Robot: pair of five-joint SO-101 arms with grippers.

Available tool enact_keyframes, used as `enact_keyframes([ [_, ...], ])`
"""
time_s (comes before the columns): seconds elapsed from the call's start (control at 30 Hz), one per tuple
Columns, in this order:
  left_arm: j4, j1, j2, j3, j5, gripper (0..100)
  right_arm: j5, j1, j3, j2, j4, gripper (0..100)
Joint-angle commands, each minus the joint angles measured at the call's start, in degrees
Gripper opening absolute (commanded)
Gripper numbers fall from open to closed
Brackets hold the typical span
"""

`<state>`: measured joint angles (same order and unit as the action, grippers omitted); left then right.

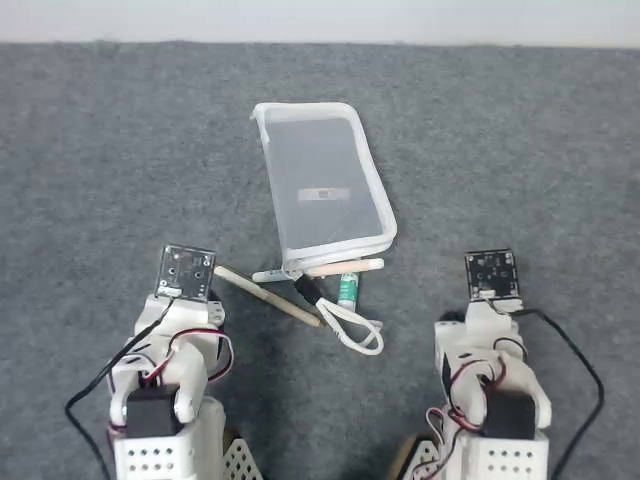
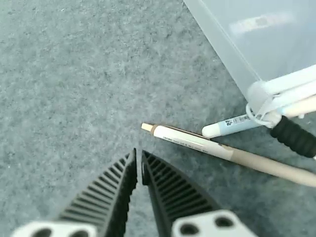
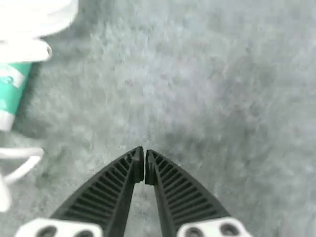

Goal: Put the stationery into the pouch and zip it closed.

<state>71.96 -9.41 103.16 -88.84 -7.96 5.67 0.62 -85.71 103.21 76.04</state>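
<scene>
Left gripper, right gripper: both pinched closed, holding nothing. Green-labelled tube cut off, hard to identify.

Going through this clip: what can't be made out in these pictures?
High view: whether the pouch is unzipped is too small to tell, and a pen lies across that end.
High view: the frosted wall blurs anything inside the pouch.
Right wrist view: the green tube is cut off by the edge, so what it is stays unclear.
Left wrist view: the cable runs off the edge past its black end.
</scene>
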Motion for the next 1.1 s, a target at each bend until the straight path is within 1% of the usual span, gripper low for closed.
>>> enact_keyframes([
  [0.0, 0.35, -0.09, 0.62, 3.47, -0.88, 1, -0.26, 0.40, 6.59, 0.84, -3.56, 0.6],
  [0.07, 0.35, -0.09, 0.62, 3.38, -0.88, 1, 1.85, 0.57, 8.88, 0.84, -7.08, 0.6],
  [0.17, 0.26, -0.18, 0.62, 3.38, -0.79, 1, 10.20, 0.66, 13.63, 0.84, -11.47, 0.6],
  [0.27, -0.70, -3.25, 0.62, 3.47, -0.79, 1, 10.46, 2.68, 18.11, 0.40, -13.85, 0.6],
  [0.4, -3.08, -6.24, 0.62, 3.30, -0.70, 1, 11.08, 10.15, 22.95, 0.22, -13.67, 0.6],
  [0.53, -3.25, -8.53, 0.62, 3.56, -0.70, 1, 17.14, 18.77, 27.78, -3.56, -13.67, 1.0],
  [0.6, -3.25, -9.32, 0.62, 3.65, -0.70, 1, 16.79, 21.05, 31.12, -8.66, -13.76, 3.4],
  [0.73, -3.25, -9.32, 0.62, 3.82, -0.70, 1, 12.57, 24.48, 37.80, -22.46, -14.20, 4.6],
  [0.97, -3.25, -9.32, 0.62, 3.82, -0.70, 1, 10.90, 33.10, 45.10, -43.30, -14.46, 5.4],
  [1.07, -3.34, -9.41, 0.62, 3.74, -0.70, 1, 7.47, 35.82, 45.89, -49.10, -16.84, 12.0],
])
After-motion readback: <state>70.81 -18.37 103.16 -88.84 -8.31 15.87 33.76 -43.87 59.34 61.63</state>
